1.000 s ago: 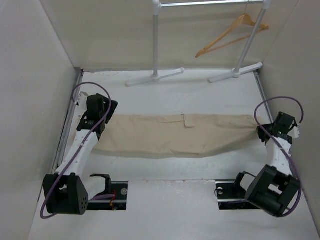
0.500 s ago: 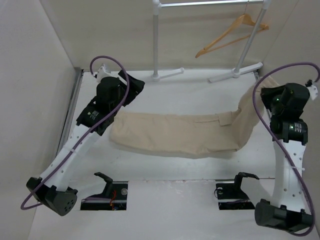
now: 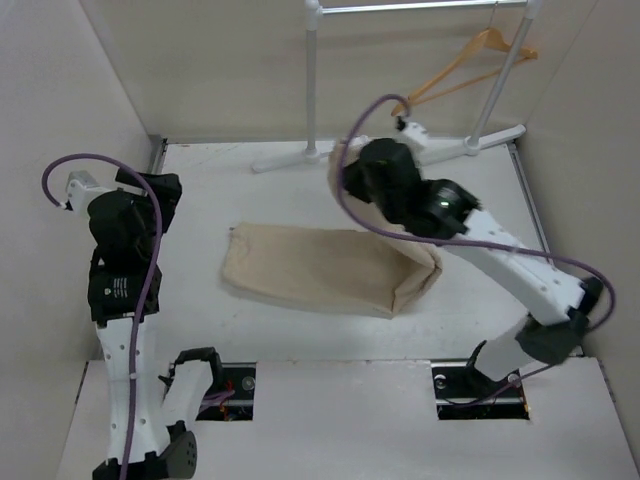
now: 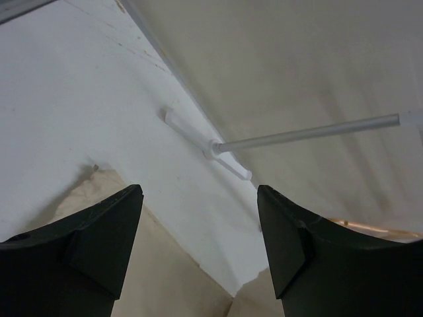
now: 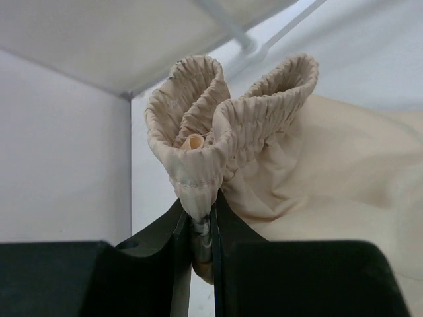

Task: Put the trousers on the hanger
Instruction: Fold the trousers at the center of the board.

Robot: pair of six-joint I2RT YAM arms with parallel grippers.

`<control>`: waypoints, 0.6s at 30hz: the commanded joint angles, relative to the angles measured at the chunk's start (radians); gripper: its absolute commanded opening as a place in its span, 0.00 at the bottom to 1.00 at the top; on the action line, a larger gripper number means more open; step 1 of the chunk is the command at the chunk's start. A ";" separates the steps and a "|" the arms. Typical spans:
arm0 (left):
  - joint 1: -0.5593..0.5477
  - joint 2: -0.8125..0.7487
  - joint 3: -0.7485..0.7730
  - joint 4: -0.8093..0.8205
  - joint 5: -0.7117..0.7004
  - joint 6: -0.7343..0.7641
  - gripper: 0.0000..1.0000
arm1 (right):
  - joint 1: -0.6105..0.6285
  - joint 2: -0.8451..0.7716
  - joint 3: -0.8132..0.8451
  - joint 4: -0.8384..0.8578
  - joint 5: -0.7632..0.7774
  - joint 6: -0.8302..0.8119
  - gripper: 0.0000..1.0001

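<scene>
Our right gripper (image 5: 201, 228) is nearly closed, its two fingers pinching a fold of the trousers (image 3: 310, 270) at one gathered, ruffled end. From the right wrist camera, that end stands up above the fingers in two puckered loops, and the rest of the cloth falls away to the right onto the table (image 3: 200, 200). We cannot tell whether this end is the waistband or the cuffs.

From above, our right arm reaches across to the middle of the table, toward the back. The pinched end is lifted off the surface there, just in front of the foot of the rack (image 3: 312, 90). The rest of the trousers lies on the table in a short, doubled-over slab. One end is toward the left, and a fold at the right side rises up toward our gripper.

Our left gripper (image 4: 198, 218) is wide open with nothing between its fingers. It is raised above the left side of the table, well apart from the cloth, whose left edge shows below it in the left wrist camera.

The hanger (image 3: 455, 72) hangs by its hook from the rack's top bar at the back right. It is tilted, and nothing is on it.
</scene>
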 commanded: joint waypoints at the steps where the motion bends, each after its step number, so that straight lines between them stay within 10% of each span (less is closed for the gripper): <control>1: 0.094 -0.018 -0.031 -0.015 0.103 -0.003 0.69 | 0.173 0.240 0.178 -0.001 0.091 0.080 0.10; 9: 0.143 -0.018 -0.059 -0.004 0.065 0.011 0.70 | 0.420 0.749 0.550 -0.091 -0.048 0.173 0.78; 18: 0.082 0.085 -0.309 0.053 0.090 0.118 0.70 | 0.264 0.144 -0.182 0.164 -0.134 0.037 0.72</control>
